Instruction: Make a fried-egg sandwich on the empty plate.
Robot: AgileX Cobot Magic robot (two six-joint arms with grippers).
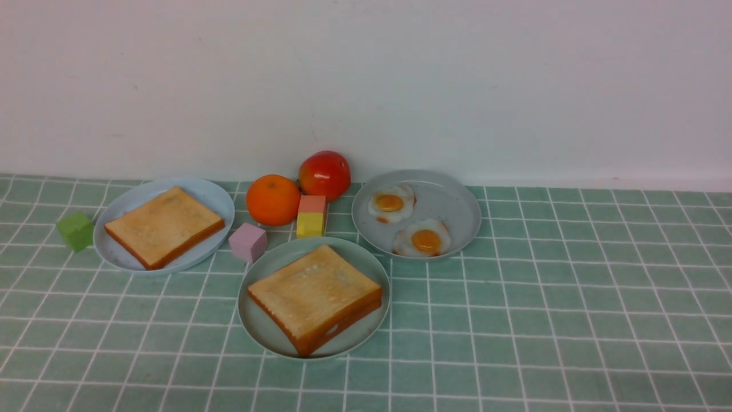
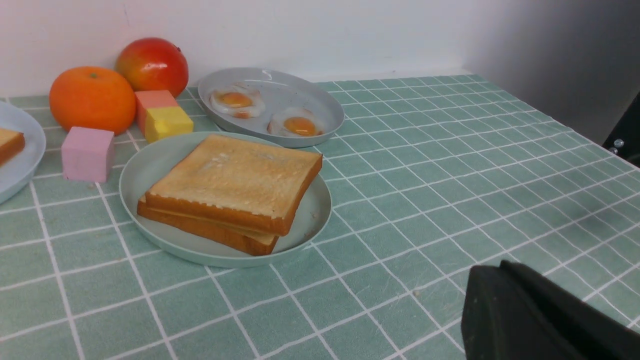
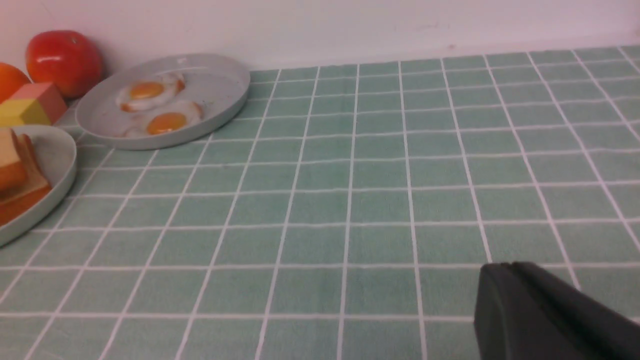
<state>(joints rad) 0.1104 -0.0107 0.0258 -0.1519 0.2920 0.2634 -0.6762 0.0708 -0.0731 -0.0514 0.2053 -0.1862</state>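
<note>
Sandwich [image 1: 315,297]: two stacked toast slices on mint-green plate [image 1: 366,269], near table's front edge, left of centre | left gripper [image 2: 505,305]: clenched, empty | right gripper [image 3: 515,305]: clenched, empty, above bare tablecloth [image 1: 572,320]

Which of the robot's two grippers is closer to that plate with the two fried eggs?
Hard to call. The left gripper and right gripper both sit pulled back, clear of the egg plate; the right wrist view shows it somewhat closer.

The sandwich [image 2: 232,192], two golden toast slices stacked a bit askew, lies flat on the mint-green plate [image 2: 150,165], well ahead of the left gripper [image 2: 505,285], its jaws closed, nothing touching.
</note>
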